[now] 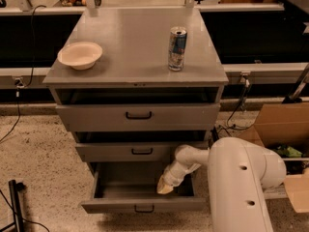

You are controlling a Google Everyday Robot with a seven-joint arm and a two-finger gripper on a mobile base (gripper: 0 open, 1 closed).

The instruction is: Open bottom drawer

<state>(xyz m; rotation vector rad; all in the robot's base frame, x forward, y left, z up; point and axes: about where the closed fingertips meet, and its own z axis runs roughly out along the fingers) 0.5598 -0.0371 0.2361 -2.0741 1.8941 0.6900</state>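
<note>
Camera view shows the bottom drawer [116, 205], the lowest grey panel of the grey cabinet [135, 74] with a small black bar handle [144, 209], pulled well out, its plain grey inside exposed. The pale-tipped gripper [164, 187] hangs inside it at the right; its grip cannot be told. The white robot arm [241, 178] reaches in from the lower right. On the cabinet top stand a cream bowl [80, 55] and a drink can [177, 48], well apart.

gripper [164, 187] inside open bottom drawer [116, 206]; its left half free.
</note>
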